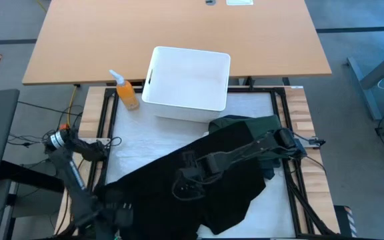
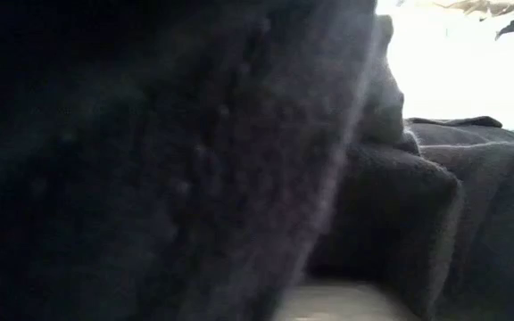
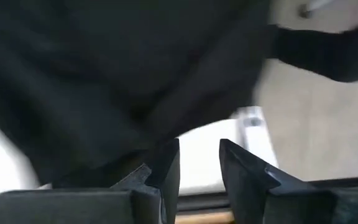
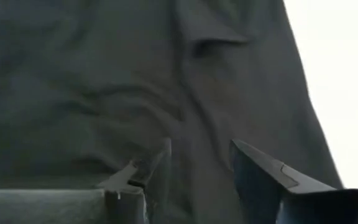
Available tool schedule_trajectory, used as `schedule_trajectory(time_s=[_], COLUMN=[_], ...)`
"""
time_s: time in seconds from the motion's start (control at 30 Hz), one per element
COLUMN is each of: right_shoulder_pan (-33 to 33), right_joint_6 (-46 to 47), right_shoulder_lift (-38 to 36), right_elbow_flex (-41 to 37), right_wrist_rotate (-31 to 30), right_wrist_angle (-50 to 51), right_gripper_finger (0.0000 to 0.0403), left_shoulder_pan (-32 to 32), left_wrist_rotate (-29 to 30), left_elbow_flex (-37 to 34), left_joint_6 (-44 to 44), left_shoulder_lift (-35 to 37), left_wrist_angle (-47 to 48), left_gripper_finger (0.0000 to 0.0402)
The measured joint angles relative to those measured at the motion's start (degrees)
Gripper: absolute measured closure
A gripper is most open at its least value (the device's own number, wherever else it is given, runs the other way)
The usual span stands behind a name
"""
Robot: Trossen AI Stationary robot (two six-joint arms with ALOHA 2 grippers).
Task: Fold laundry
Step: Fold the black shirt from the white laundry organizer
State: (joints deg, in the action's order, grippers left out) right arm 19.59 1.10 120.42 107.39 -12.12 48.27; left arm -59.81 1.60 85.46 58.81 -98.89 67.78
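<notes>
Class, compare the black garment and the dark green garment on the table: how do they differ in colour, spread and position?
The black garment is spread wide across the table's middle; the dark green garment is bunched small beside the white bin. The black one lies under the right gripper; the green one lies partly beneath the black. Both are soft, unfolded cloth.

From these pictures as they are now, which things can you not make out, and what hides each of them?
- Low view: the table and both arms are hidden; black cloth lies against the lens.
- High view: the left hand merges with the black cloth; whether it holds anything is unclear.
- High view: the green cloth is partly under the right arm and black cloth.
- Left wrist view: the background is blurred.
</notes>
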Motion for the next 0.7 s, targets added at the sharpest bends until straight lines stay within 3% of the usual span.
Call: schedule_trajectory(time_s=[0.17, 0.43, 0.57, 0.7], right_shoulder_pan=[4.03, 5.91, 6.35, 6.74], right_joint_6=[0.66, 3.84, 6.46, 7.02], right_shoulder_lift=[-0.02, -0.02, -0.02, -0.02], right_elbow_flex=[0.00, 0.00, 0.00, 0.00], right_wrist_rotate=[0.10, -2.93, -2.93, -2.95], right_wrist_angle=[-0.95, -1.94, 0.03, 0.66], right_gripper_finger=[0.0222, 0.0235, 0.0238, 0.0239], left_shoulder_pan=[-5.08, -3.10, -2.20, -2.23], left_wrist_rotate=[3.18, 3.58, 0.33, -7.09], left_elbow_flex=[-2.24, -2.39, -2.33, -2.50], left_joint_6=[-1.40, -4.50, -7.29, -6.58], left_shoulder_lift=[-4.96, -13.56, -15.36, -17.27], left_wrist_angle=[-14.27, -13.76, -15.49, -15.84], left_gripper_finger=[0.0332, 0.0397, 0.0400, 0.0401])
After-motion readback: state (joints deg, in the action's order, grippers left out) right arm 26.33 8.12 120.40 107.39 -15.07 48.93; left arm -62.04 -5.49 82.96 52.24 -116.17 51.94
